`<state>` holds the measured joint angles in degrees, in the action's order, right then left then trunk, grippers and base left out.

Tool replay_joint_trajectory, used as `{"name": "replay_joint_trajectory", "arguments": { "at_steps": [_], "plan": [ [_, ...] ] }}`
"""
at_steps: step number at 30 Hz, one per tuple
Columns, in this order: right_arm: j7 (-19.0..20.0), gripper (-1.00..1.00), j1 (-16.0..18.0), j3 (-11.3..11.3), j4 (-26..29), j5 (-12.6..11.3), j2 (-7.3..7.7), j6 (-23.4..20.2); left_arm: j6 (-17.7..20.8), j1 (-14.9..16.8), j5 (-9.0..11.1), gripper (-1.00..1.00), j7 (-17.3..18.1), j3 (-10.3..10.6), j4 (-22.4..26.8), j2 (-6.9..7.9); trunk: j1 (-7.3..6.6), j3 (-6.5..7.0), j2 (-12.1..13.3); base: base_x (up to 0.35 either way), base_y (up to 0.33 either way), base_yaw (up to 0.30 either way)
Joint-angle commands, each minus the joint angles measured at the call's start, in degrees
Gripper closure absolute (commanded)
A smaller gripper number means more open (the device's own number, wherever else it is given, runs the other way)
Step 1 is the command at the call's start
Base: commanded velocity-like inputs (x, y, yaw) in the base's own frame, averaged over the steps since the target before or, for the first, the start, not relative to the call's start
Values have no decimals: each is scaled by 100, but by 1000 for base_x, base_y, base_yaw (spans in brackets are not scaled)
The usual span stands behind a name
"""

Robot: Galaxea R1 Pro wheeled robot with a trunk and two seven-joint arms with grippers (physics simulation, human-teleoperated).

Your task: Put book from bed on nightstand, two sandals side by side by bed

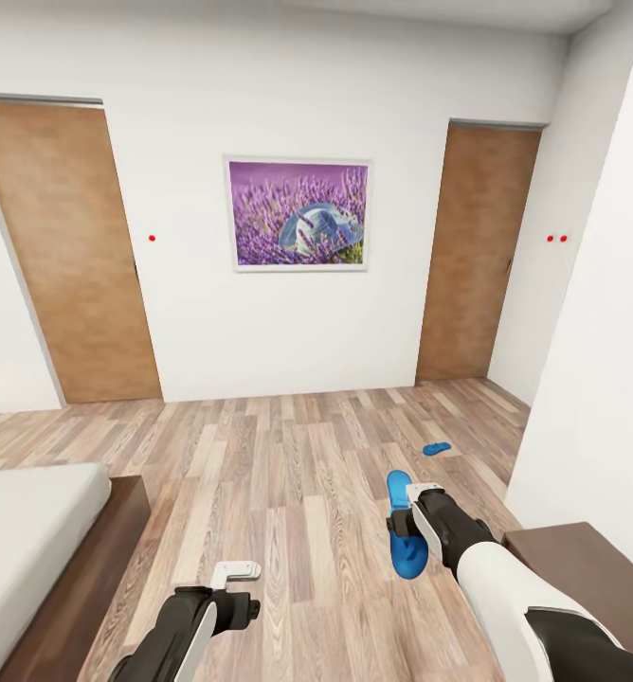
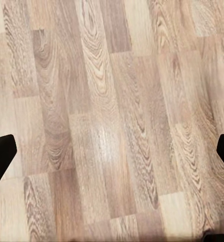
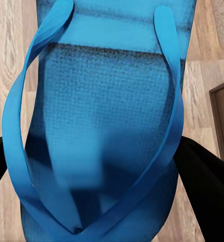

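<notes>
- The right arm reaches forward from the lower right of the head view, white forearm leading to a black wrist.
- The right gripper is clamped on a blue sandal, its dark fingers on either side.
- The left arm extends low, its left gripper spread wide, holding nothing.

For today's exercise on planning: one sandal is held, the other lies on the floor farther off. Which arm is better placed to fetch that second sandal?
Probably the left. Its tool is open with nothing between its fingers, above bare floor. The right tool is shut on the blue sandal. The second sandal does lie toward the right, though.
</notes>
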<state>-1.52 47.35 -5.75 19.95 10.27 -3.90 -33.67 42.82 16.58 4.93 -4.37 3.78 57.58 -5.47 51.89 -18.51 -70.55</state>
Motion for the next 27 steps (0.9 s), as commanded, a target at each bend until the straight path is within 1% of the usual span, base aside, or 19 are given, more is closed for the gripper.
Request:
{"name": "replay_joint_trajectory", "arguments": {
  "at_steps": [1, 27],
  "plan": [
    [2, 100, 3, -49, 10, 45, -7, -25, 25, 3, 52, -100, -46, 9, 7, 2, -22, 11, 37, 0, 0, 0],
    [-7, 100, 3, -49, 9, 45, -8, -20, 25, 3, 52, -100, -46, 9, 1, 2, -594, 478, 1080, 0, 0, 0]
  ]
}}
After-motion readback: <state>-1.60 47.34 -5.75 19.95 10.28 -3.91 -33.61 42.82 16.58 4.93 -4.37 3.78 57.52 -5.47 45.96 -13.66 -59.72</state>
